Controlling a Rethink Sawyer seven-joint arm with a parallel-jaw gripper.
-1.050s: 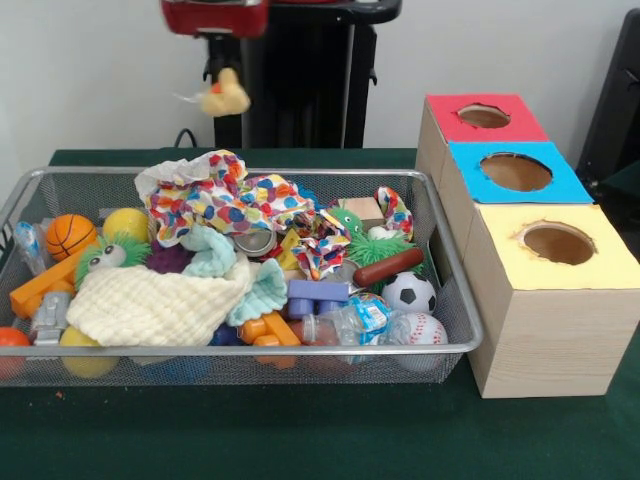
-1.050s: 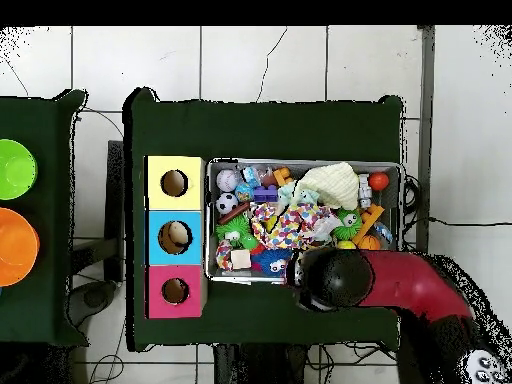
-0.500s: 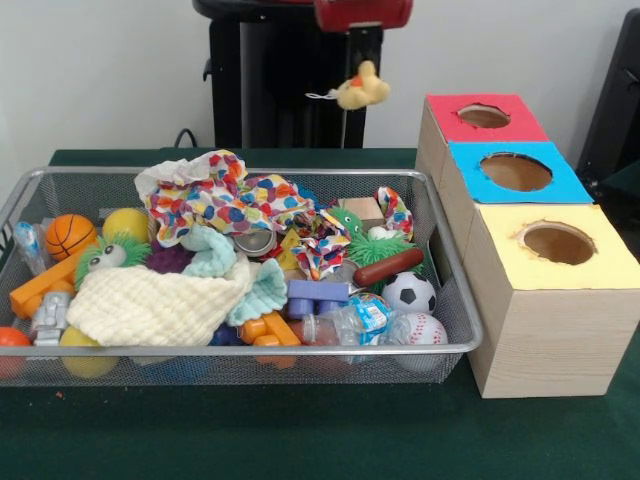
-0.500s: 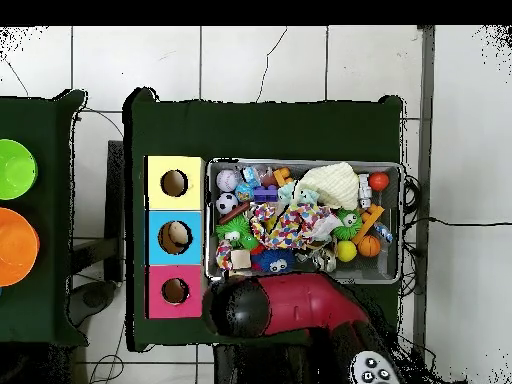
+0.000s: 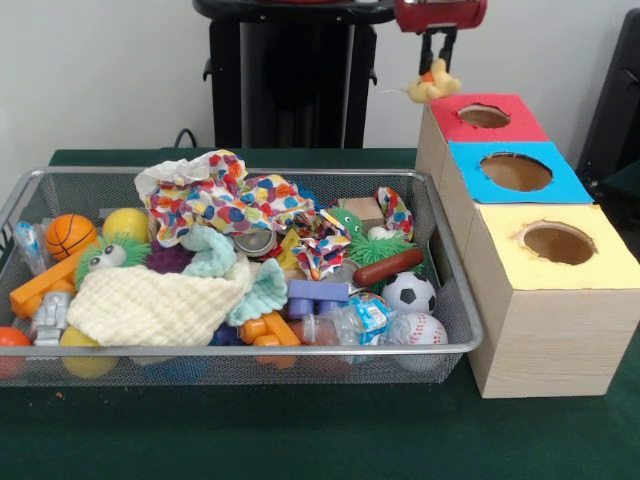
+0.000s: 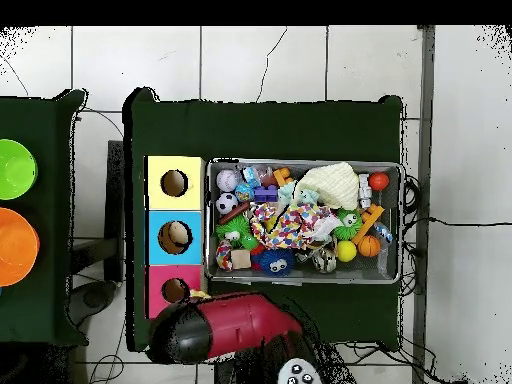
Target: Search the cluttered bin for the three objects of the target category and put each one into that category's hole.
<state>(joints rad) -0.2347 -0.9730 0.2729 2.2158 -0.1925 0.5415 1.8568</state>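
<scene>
Green counter point(image 5: 300, 440) w/ wire bin point(image 5: 455, 300) still cluttered; pincer point(image 5: 437, 62), upper right of frame, pinches yellow duck point(image 5: 433, 84) beside red box hole point(image 5: 484, 116), not yet dropped, so probably more left.

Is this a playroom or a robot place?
Probably a robot lab set up for a sorting test, not a playroom. A gripper hangs from above holding a yellow duck, a wire bin is crammed with toys, and three wooden boxes have coloured tops with round holes.
</scene>
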